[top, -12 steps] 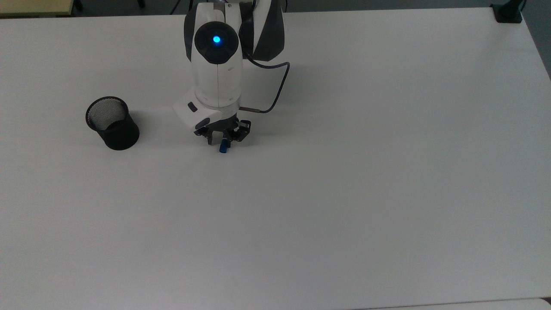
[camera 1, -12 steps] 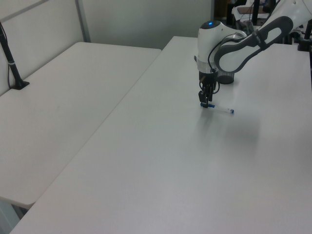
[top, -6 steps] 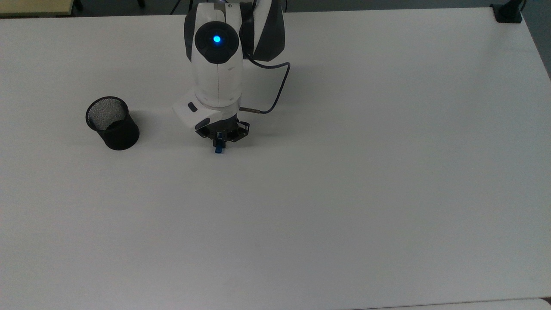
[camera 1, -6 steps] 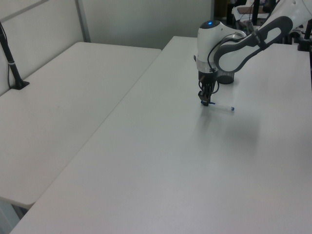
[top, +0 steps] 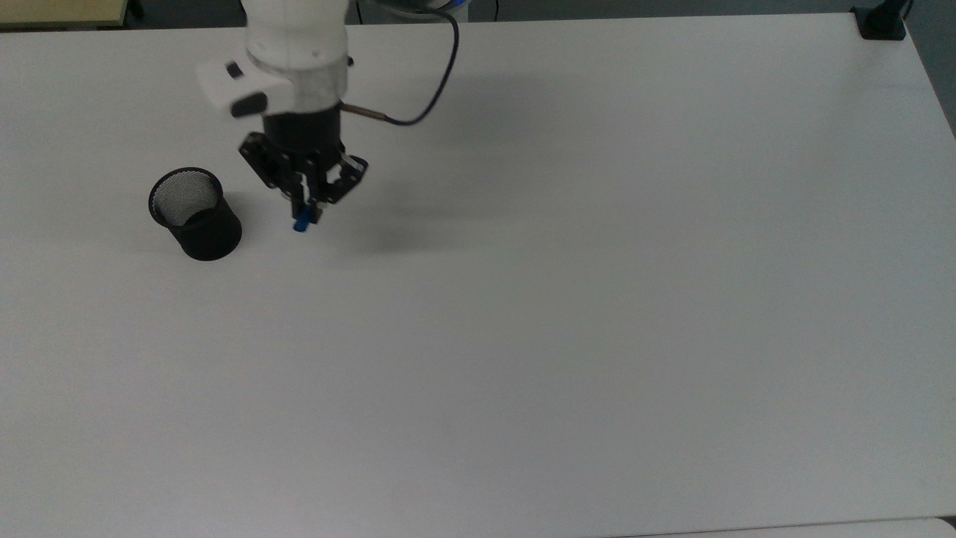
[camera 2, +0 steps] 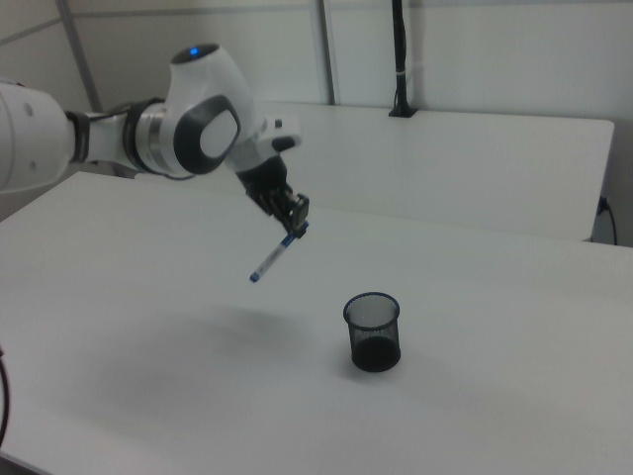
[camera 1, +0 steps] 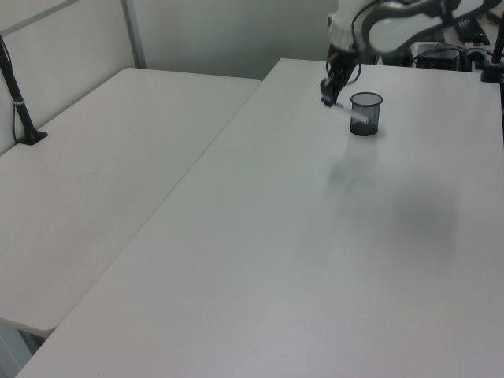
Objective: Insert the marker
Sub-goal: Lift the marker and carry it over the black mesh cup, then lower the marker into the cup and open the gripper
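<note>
**Marker held aloft in the claw, beside the mesh cup**

The marker point(camera 2: 273, 255) hangs in the air, pinched at its blue-capped end between the fingers of the claw point(camera 2: 294, 224). In the right view, centre-left of the frame, the slim white barrel slants down and to the right view's left from the claw, ending in a small blue tip clear of the table. In the top view only the blue end point(top: 301, 223) pokes out below the claw point(top: 308, 200), in the upper left of the frame. In the left view, at the upper right, the barrel point(camera 1: 346, 109) runs from the claw point(camera 1: 328, 94) down toward the cup's rim.

Going from largest to smallest:

- The table point(top: 567, 314) is a broad, smooth, matte white slab that takes up most of each frame; a soft grey shadow lies on it below the arm.
- The arm point(camera 2: 148, 134) has rounded glossy white shells with dark grey joints, and a blue light at the top of one joint. A thin dark cable loops from the wrist in the top view.
- The cup point(top: 196, 213) is a round black wire-mesh pot, open at the top, standing upright on the table. It sits just to the top view's left of the claw, apart from it.
- The claw is black, angular, and clamped shut on the marker.
</note>
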You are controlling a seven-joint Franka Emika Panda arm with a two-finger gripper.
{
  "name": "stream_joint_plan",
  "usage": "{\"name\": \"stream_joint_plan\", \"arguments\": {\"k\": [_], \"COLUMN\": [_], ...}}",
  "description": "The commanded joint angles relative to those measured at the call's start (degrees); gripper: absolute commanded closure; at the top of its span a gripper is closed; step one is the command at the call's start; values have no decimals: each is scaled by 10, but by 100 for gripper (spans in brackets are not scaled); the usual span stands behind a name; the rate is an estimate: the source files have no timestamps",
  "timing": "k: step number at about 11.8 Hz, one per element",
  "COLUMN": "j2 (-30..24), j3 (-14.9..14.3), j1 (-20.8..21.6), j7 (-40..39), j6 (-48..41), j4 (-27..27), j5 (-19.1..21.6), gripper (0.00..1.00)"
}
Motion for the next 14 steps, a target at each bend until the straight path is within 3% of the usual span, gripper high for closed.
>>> {"name": "stream_joint_plan", "arguments": {"k": [1, 4, 7, 11, 14], "j2": [-55, -39, -13, 12, 12], "j3": [1, 1, 1, 1, 1], "j1": [-57, -113, -142, -149, -150], "j7": [-49, -123, -174, -191, -192], "j6": [66, 170, 298, 360, 458], "j4": [-29, -38, -84, -126, -191], "j5": [0, 0, -1, -1, -5], "gripper": [100, 100, 100, 100, 99]}}
